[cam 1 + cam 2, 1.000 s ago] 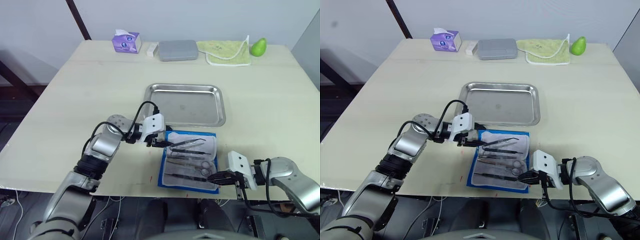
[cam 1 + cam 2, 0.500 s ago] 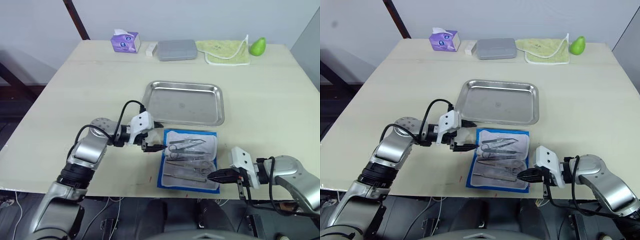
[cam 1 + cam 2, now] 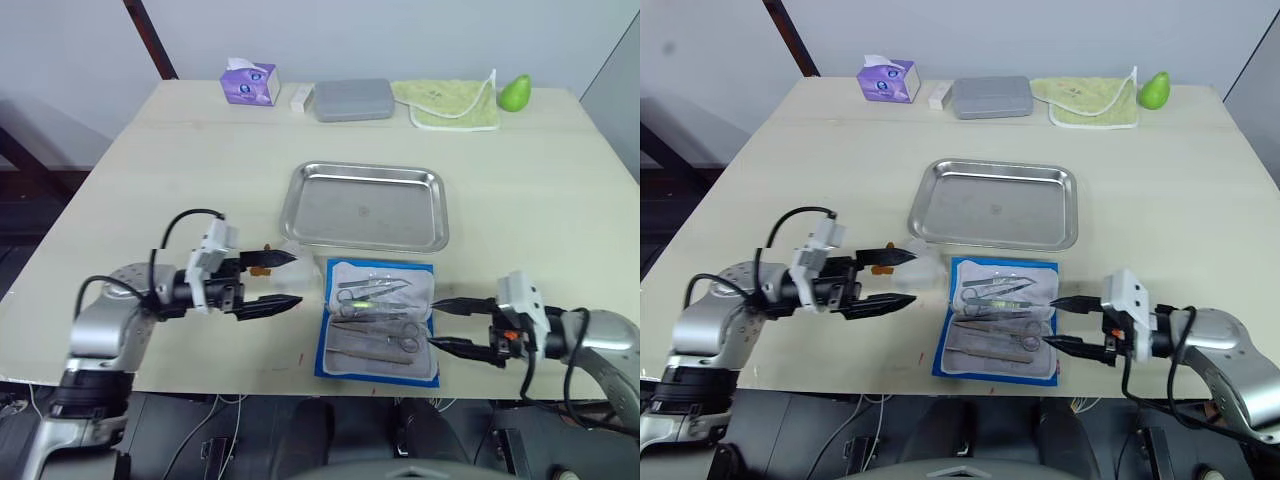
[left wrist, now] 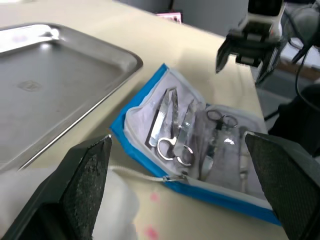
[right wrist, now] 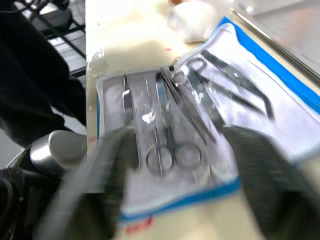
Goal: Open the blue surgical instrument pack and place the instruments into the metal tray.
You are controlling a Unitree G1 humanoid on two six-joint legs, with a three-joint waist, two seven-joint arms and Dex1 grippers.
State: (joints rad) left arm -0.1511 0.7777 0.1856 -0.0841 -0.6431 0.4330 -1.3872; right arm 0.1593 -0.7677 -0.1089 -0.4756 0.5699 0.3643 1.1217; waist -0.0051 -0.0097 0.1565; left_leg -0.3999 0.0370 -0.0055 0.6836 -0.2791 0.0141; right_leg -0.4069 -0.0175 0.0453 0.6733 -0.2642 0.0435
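The blue surgical instrument pack (image 3: 378, 322) lies open on the table's near edge, grey-white lining up. Several silvery instruments (image 3: 373, 312), scissors, tweezers and forceps, lie side by side in it. Just beyond it sits the metal tray (image 3: 368, 207), with nothing in it. My left gripper (image 3: 292, 279) hovers open a little left of the pack, holding nothing. At the pack's right edge my right gripper (image 3: 436, 322) stands open, its fingertips pointing at the instruments. The left wrist view looks across the instruments (image 4: 172, 131) to the right gripper (image 4: 248, 46).
A small whitish translucent wad (image 3: 290, 250) lies by the left gripper's upper finger. Along the far edge stand a purple tissue pack (image 3: 250, 82), a grey case (image 3: 353, 99), a yellow-green towel (image 3: 450, 104) and a green pear (image 3: 516, 93).
My left gripper drew back to the left, away from the pack. The right gripper went from shut to open and shifted slightly right. The pack stays open.
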